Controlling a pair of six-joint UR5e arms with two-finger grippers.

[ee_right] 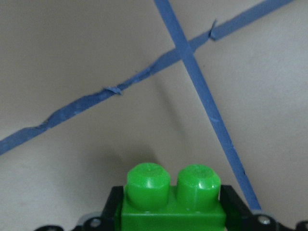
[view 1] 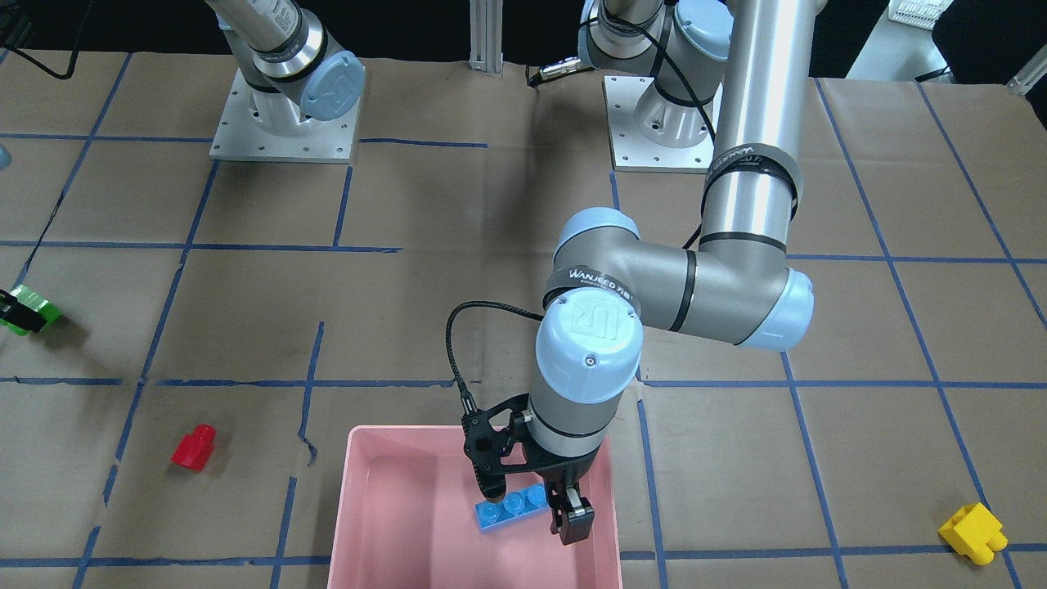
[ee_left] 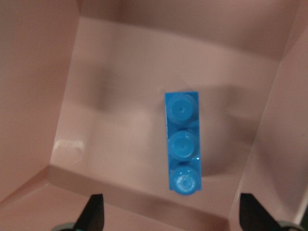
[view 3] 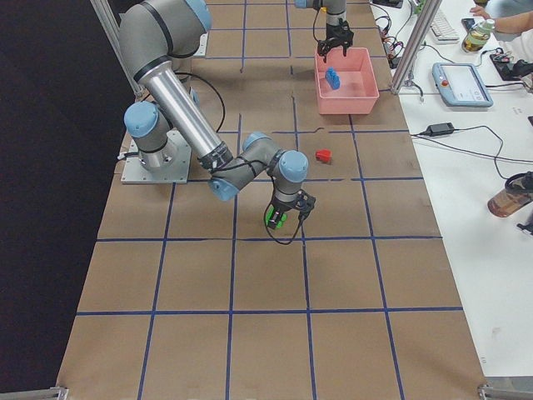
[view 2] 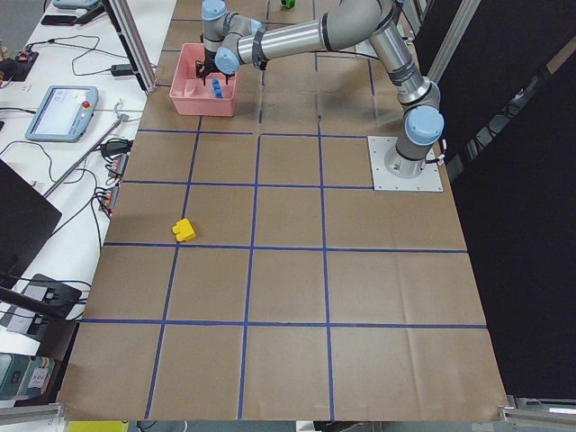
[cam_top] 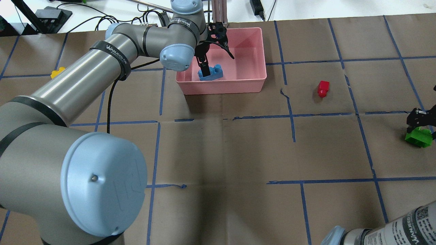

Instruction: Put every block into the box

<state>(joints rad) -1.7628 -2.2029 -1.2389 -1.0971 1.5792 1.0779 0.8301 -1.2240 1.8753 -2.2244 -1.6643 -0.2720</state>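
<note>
Box (view 1: pixel 384 523): held only the blue block (ee_left: pixel 182 147), lying flat with studs up.
Left gripper (view 1: pixel 532 509): released, fingers spread over the blue block.
Right gripper (cam_top: pixel 420 124): grasped the green block (ee_right: pixel 172 202), well apart from the box.
Outside box: red block (view 1: pixel 194 447) and yellow block (view 1: pixel 972 532) on the table.
Right wrist view alone: showed fingers pressing both green sides.

Blue-taped brown table (view 1: pixel 245 311), teach pendant (view 3: pixel 460 83)

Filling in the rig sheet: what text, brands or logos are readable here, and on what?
"WANJEED": black band on the left arm, at its wrist.
"UR" logo: blue joint cap beside that band.
Fine print under "WANJEED": too small to read.
</note>
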